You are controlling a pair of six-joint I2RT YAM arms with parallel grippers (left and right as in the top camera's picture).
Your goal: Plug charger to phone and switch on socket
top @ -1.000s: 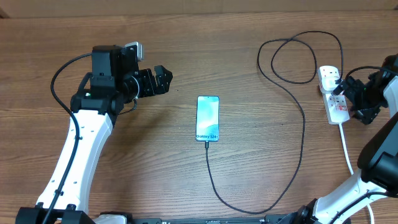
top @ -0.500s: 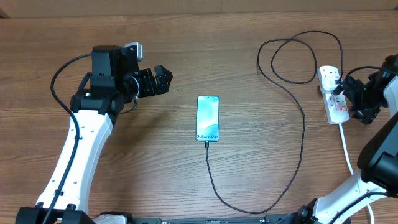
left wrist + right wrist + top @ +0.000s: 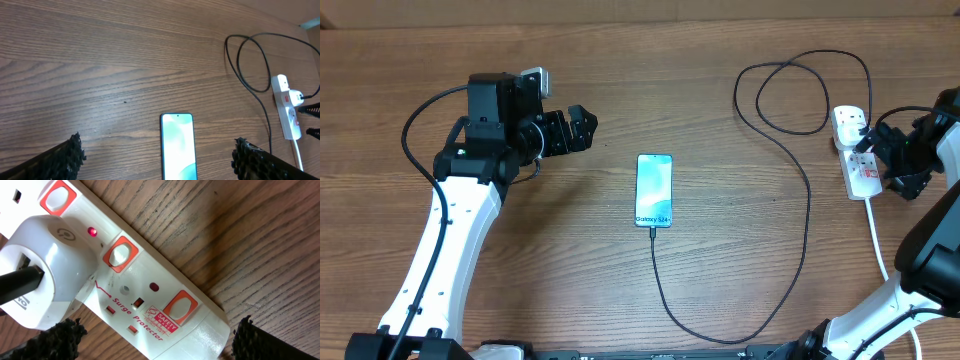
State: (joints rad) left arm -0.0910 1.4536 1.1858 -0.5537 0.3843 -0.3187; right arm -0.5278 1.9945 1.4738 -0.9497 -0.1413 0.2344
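The phone (image 3: 654, 190) lies flat mid-table, its blue screen up. The thin black charger (image 3: 807, 210) meets the phone's near end, loops right and back, and ends in a white plug adapter (image 3: 45, 275) seated in the socket (image 3: 860, 165). A small red lamp (image 3: 92, 231) glows beside that adapter. My left gripper (image 3: 582, 128) hovers open, left of and behind the phone (image 3: 177, 145), which shows between its fingers (image 3: 65, 157). My right gripper (image 3: 882, 165) is open right over the socket (image 3: 150, 295), whose end lies between its pads (image 3: 265, 340) untouched.
The socket's white cord (image 3: 877, 240) runs toward the table's near edge at the right. The charger's loose loops (image 3: 800, 90) lie behind and left of the socket. Bare wooden table (image 3: 570, 250) surrounds the phone.
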